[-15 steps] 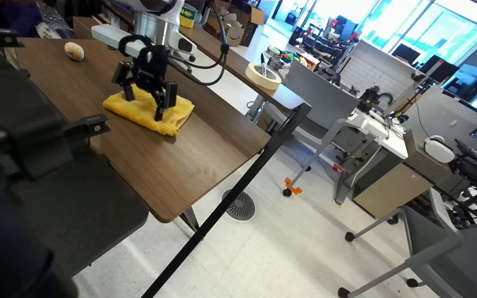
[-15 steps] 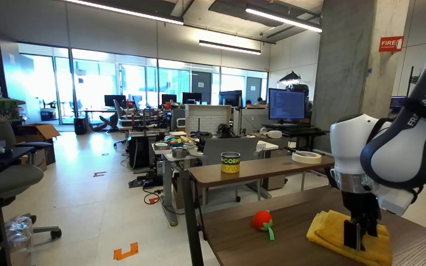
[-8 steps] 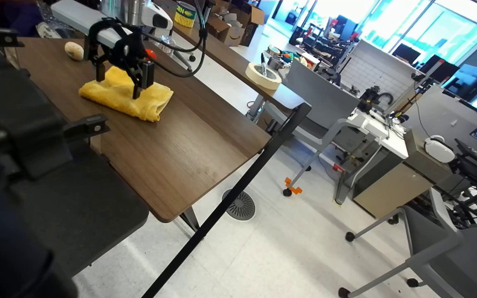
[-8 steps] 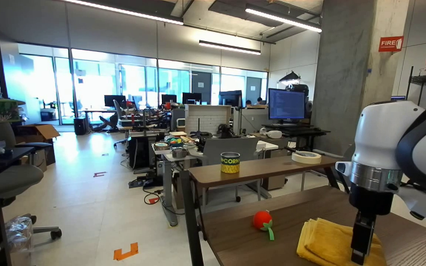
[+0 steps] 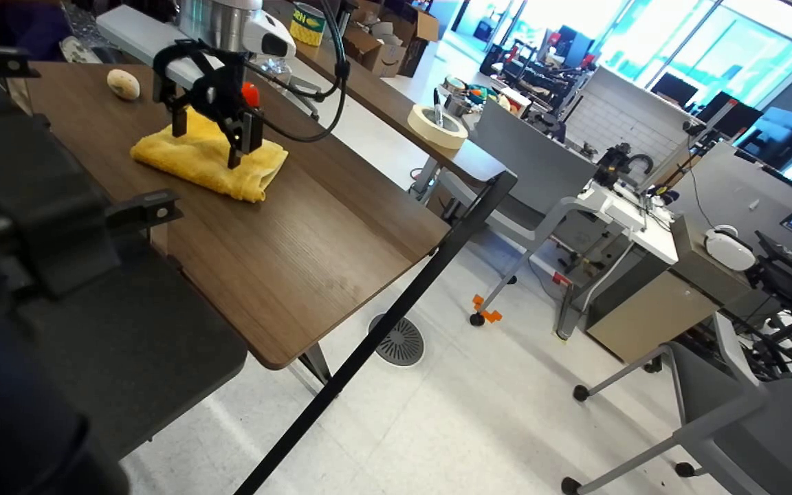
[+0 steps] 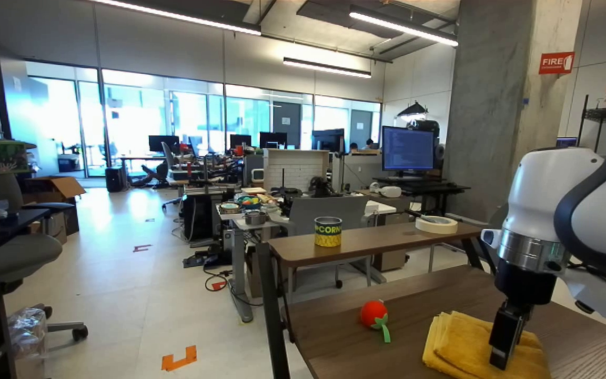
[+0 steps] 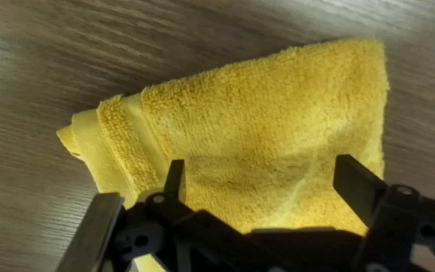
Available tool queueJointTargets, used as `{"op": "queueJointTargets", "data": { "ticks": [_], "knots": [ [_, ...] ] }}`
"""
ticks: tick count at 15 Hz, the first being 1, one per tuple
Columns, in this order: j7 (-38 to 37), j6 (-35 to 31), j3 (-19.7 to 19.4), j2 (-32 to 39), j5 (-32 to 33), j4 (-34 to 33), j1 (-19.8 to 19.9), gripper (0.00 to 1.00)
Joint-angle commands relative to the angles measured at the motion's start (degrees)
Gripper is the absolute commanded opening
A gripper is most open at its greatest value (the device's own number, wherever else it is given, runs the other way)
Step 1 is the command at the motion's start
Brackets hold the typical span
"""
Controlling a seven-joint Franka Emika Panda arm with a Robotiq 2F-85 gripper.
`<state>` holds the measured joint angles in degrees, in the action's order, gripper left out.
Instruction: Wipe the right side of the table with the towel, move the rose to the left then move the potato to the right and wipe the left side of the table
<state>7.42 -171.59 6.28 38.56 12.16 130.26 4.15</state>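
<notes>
The folded yellow towel (image 5: 193,165) lies on the brown table; it also shows in an exterior view (image 6: 455,345) and the wrist view (image 7: 270,102). My gripper (image 5: 207,146) is open over it, fingers wide apart, tips at or just above the cloth; I cannot tell if they touch. In the wrist view the gripper (image 7: 259,164) has only towel beneath it. The rose, a red ball (image 6: 374,314) with a green stem, lies on the table beside the towel; in an exterior view it (image 5: 250,94) is partly behind the gripper. The potato (image 5: 123,84), pale and speckled, lies near the table's far end.
The brown table (image 5: 300,275) has a raised shelf (image 6: 366,243) along one side. A corn can (image 6: 327,231) and a tape roll (image 6: 436,225) stand on the shelf. A black frame bar (image 5: 396,309) runs past the table's end. A dark chair (image 5: 141,357) stands at the near edge.
Between one second and half a second ago, the towel slid with the gripper toward the potato's end. Since then the towel has stayed put while the open gripper shifted slightly back over it.
</notes>
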Motion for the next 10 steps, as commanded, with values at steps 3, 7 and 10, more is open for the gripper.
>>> {"op": "queueJointTargets", "data": {
  "ticks": [3, 7, 10],
  "knots": [
    [7.6, -6.6, 15.5, 4.4, -5.8, -3.3, 13.5, 1.0],
    [10.0, 1.3, 22.3, 5.5, -4.3, -5.8, 10.9, 1.0],
    [6.1, 9.4, 16.9, 6.0, -4.7, -10.0, -2.3, 1.0]
  ]
}}
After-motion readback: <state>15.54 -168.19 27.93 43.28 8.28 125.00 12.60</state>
